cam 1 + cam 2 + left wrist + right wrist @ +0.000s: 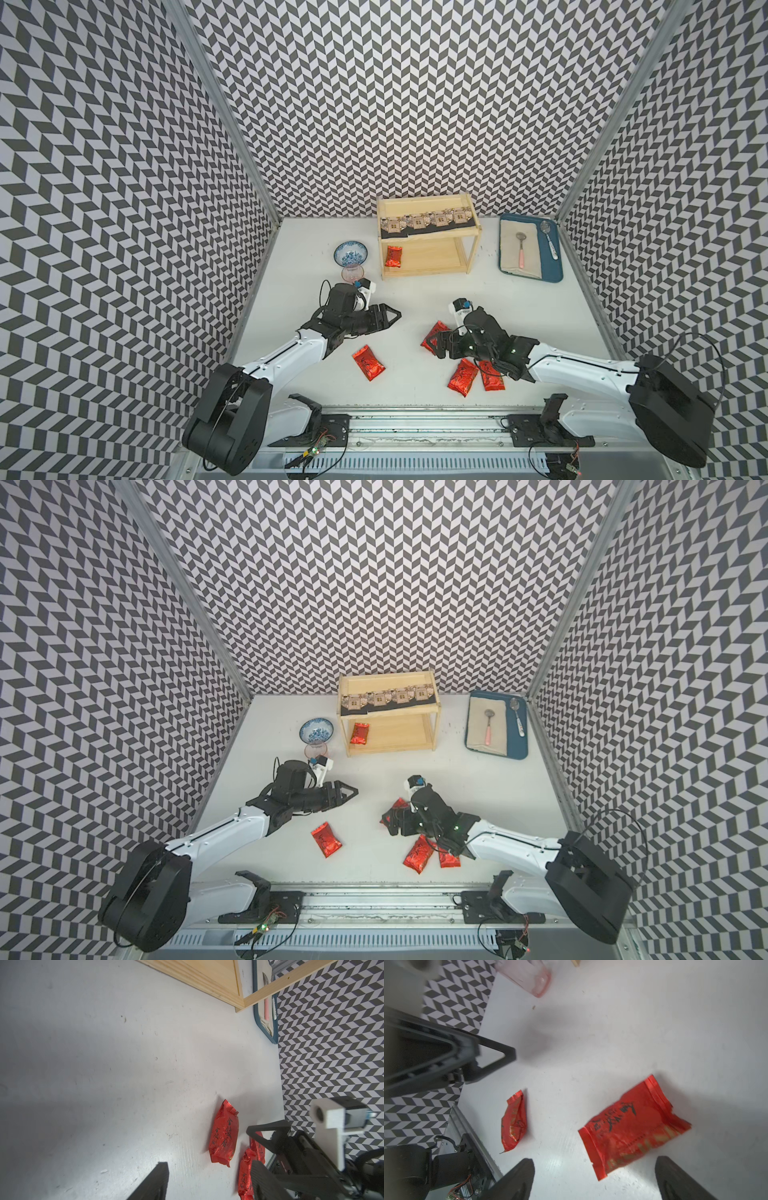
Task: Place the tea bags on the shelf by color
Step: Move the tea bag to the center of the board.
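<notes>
Black squares fill the shelf's top tier and red goes below, so the right jaws hang parted over a red pouch on the worktop; left jaws parted, empty.

The white table carries a pale wooden shelf holding 4 black tea bags on its top tier and 1 red tea bag below, a blue tray, a patterned bowl just beside a pink glass, and 4 loose red tea bags.
</notes>
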